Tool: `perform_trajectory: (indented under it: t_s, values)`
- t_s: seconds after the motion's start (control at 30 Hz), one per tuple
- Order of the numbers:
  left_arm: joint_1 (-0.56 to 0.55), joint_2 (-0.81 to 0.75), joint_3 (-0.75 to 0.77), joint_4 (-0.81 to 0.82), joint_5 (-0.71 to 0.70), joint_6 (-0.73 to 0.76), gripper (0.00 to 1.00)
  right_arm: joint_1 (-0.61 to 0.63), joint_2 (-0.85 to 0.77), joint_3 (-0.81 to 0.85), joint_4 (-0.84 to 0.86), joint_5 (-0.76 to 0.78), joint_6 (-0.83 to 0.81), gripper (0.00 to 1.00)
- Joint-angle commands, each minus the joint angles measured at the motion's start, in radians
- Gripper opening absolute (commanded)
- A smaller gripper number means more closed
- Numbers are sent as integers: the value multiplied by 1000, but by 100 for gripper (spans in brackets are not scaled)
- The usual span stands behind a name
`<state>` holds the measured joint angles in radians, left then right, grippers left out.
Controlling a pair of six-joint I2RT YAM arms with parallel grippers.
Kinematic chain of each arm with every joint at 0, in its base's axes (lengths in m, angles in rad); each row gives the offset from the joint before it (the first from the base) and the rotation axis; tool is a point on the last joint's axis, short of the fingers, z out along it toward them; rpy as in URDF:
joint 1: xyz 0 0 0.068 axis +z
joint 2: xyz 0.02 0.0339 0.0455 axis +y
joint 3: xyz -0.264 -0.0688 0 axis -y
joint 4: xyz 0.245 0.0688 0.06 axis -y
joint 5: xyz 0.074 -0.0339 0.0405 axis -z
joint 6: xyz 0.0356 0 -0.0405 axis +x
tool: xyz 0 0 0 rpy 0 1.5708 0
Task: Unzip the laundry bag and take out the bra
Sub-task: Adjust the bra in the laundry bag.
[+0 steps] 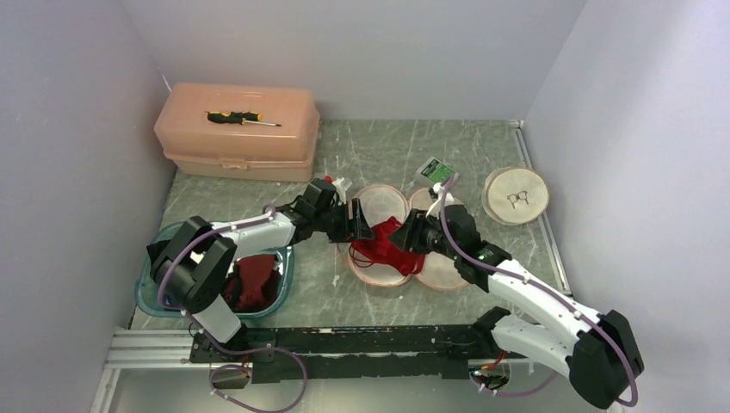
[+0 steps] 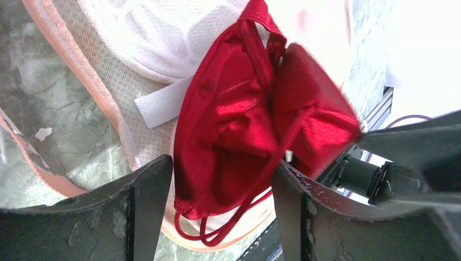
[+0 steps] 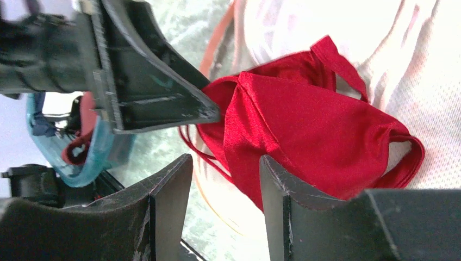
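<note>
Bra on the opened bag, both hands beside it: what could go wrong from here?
1. The left hand straddles the bra with the mesh laundry bag right under it; closing may pinch mesh too and drag the bag along.
2. The straps trail loose and may snag on the bag.
3. The right hand stands open close by; the two may collide.

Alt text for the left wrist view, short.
A crumpled red bra lies on the white mesh laundry bag, framed between the spread fingers of the left gripper, which is not clamping it. Grey marbled table shows at left.
</note>
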<state>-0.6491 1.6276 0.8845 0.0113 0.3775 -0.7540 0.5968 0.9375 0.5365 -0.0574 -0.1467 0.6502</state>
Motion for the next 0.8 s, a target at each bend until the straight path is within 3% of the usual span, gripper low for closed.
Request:
perform_trajectory:
  t_s: [0.0, 0.3, 0.47, 0.63, 0.77]
  values:
    - [-3, -44, -24, 94, 29, -30, 72, -6, 60, -34, 124, -25, 8, 53]
    - [-2, -149, -90, 122, 31, -55, 79, -20, 224, -65, 396, -174, 84, 60]
    - [0, -159, -74, 77, 12, -35, 81, -20, 170, -100, 475, -194, 105, 61]
    - [4, -142, -64, 69, 22, -27, 82, -24, 24, -100, 363, -141, 63, 62]
    - [9, -134, -74, 91, 34, -36, 83, -39, -33, -62, 96, 30, 44, 62]
